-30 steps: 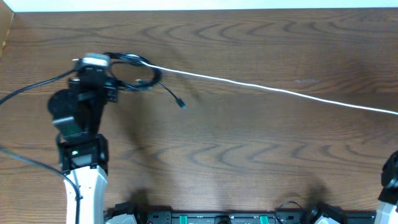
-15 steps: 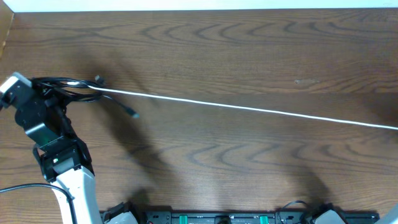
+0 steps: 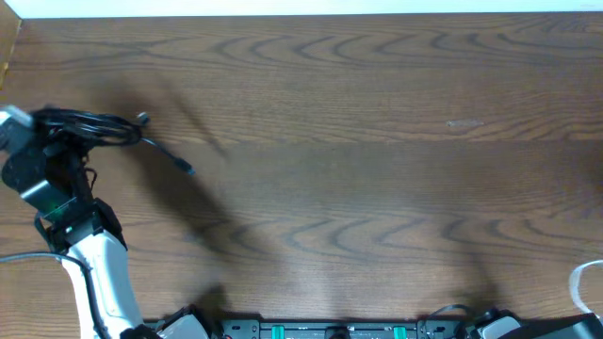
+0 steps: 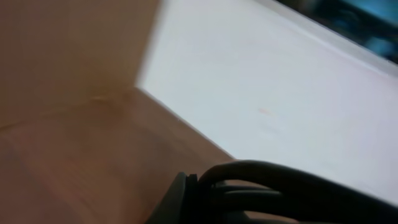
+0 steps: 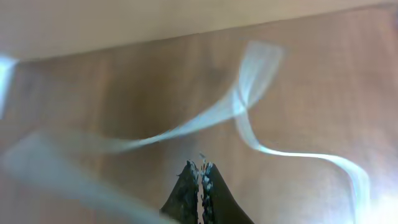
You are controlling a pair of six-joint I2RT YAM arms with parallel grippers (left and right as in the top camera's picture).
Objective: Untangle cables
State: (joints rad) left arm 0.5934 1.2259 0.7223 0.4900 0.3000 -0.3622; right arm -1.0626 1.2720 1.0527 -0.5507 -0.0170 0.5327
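Note:
A bundle of black cables [image 3: 99, 129] hangs at the far left of the table, with one plug end [image 3: 186, 169] trailing to the right. My left gripper [image 3: 42, 127] is shut on this bundle; in the left wrist view the black cables [image 4: 280, 186] fill the bottom edge beside my finger [image 4: 186, 196]. The white cable [image 3: 578, 281] shows only as a short loop at the bottom right edge. In the right wrist view it [image 5: 298, 154] whips blurred in front of my right gripper [image 5: 200, 168], which is shut on the white cable.
The brown wooden table [image 3: 330, 188] spans the view. A white wall strip [image 3: 301, 8] runs along the back edge and a wooden side panel [image 3: 9, 47] stands at the far left corner. Arm bases sit along the front edge [image 3: 330, 330].
The white cable has slipped free of the black bundle and been pulled off to the right. My left gripper has carried the black bundle further left.

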